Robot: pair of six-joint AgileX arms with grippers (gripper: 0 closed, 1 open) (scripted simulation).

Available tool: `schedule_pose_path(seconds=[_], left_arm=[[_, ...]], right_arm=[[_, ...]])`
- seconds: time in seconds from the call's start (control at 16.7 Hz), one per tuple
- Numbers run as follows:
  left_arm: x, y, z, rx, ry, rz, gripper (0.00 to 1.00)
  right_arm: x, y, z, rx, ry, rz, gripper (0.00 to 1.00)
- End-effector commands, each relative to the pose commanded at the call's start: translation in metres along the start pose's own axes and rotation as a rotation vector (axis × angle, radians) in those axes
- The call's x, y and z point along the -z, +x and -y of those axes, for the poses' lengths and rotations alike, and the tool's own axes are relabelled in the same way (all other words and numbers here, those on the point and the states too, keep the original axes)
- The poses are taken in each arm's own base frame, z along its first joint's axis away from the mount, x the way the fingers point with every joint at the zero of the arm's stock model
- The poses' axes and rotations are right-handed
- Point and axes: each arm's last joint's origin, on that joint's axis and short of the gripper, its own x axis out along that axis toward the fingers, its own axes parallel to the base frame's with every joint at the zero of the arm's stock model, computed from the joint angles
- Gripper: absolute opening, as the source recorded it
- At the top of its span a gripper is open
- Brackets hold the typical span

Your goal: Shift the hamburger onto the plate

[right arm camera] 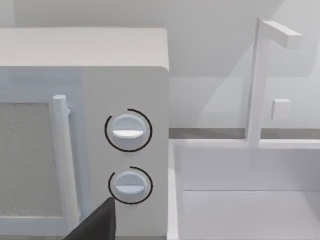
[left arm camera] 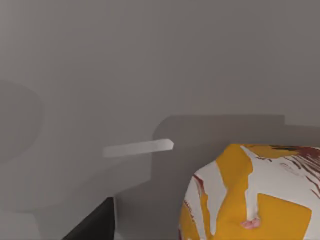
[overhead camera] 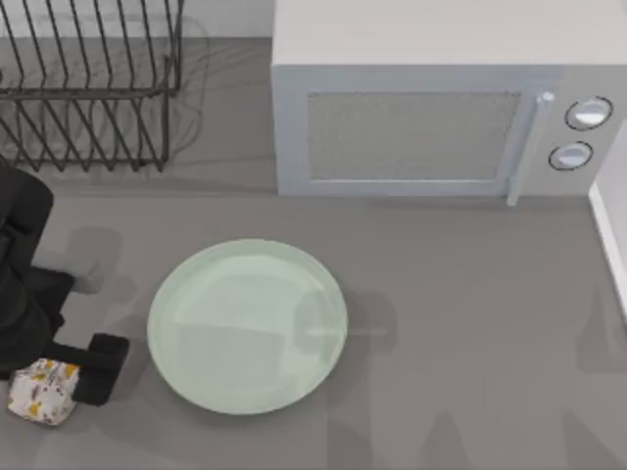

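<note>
The hamburger (left arm camera: 255, 195) sits closest to the left wrist camera, its white wrap blotched with orange-yellow, resting on the grey table (left arm camera: 150, 60). From above, the hamburger (overhead camera: 42, 391) lies at the table's near left corner, on the bare tabletop and well outside the plate (overhead camera: 247, 327). The left gripper (overhead camera: 71, 377) is down at it: one dark finger (overhead camera: 103, 367) stands just beside the hamburger on the side toward the plate, and the rest of the black arm reaches in from the left edge. Whether the jaws are clamped on the wrap or merely straddling it I cannot tell.

The pale mint-green plate lies flat near the table's middle, to the right of the hamburger and apart from it. Behind the plate stands a white microwave (overhead camera: 431, 108) with its door shut and two round knobs (overhead camera: 588, 113). A black wire dish rack (overhead camera: 88, 83) stands at the far left.

The right wrist camera faces the microwave's knobs (right arm camera: 128, 131) and a white sink basin (right arm camera: 240, 190) beside it
</note>
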Motion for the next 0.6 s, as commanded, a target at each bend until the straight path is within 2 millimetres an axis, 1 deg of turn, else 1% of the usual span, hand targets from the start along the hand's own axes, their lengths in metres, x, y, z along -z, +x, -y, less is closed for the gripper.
schedule_pose_path(seconds=[0.12, 0.18, 0.24, 0.36, 0.48, 0.6], left_arm=[[0.0, 0.0, 0.0, 0.0, 0.0, 0.0, 0.0], [-0.001, -0.022, 0.0, -0.004, -0.002, 0.033, 0.0], [-0.001, -0.023, 0.0, -0.004, -0.001, 0.033, 0.0], [-0.005, -0.032, -0.001, -0.004, -0.001, 0.038, 0.0], [-0.008, -0.049, -0.001, -0.004, -0.003, 0.036, 0.0], [-0.007, -0.07, -0.001, -0.002, -0.004, 0.018, 0.0]], right_arm=[[0.0, 0.0, 0.0, 0.0, 0.0, 0.0, 1.0], [0.0, 0.0, 0.0, 0.0, 0.0, 0.0, 1.0], [0.0, 0.0, 0.0, 0.0, 0.0, 0.0, 1.0], [0.0, 0.0, 0.0, 0.0, 0.0, 0.0, 1.0], [0.0, 0.0, 0.0, 0.0, 0.0, 0.0, 1.0], [0.0, 0.0, 0.0, 0.0, 0.0, 0.0, 1.0]])
